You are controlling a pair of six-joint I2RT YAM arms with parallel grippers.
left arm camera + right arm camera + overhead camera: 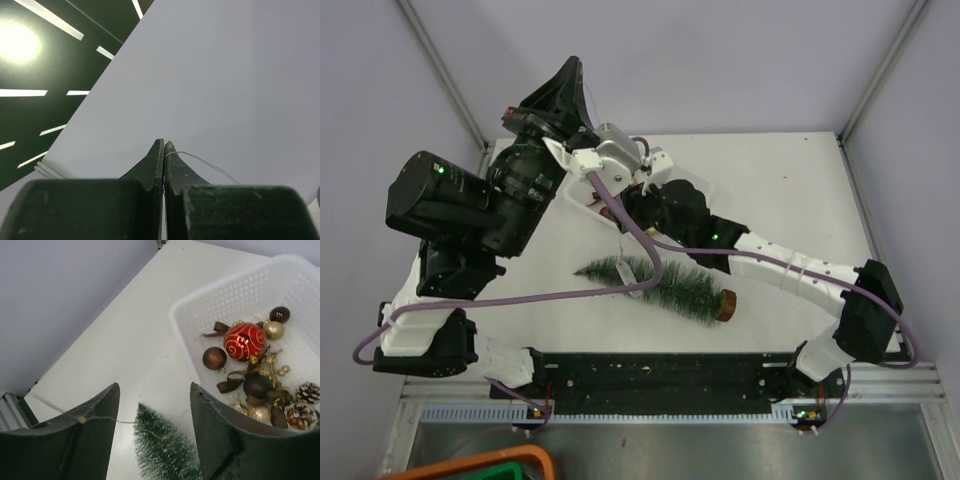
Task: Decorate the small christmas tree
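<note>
Top: fixed high over the near edge, looking down on the whole worktop (pixel 790 180), distant.
Left wrist: raised, tilted up at the wall (pixel 225 75) and ceiling lights (pixel 20 42).
Right wrist: close, angled down at the basket (pixel 200 305) and the tree (pixel 160 450) tip.
Shared, top and right wrist: tree, worktop.

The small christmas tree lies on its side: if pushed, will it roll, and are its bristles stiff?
Lying on its side, the small christmas tree, a cone, would probably roll in a curve. Its bristles look soft, so a grip may sink in. The wooden base seems the firmer hold.
</note>
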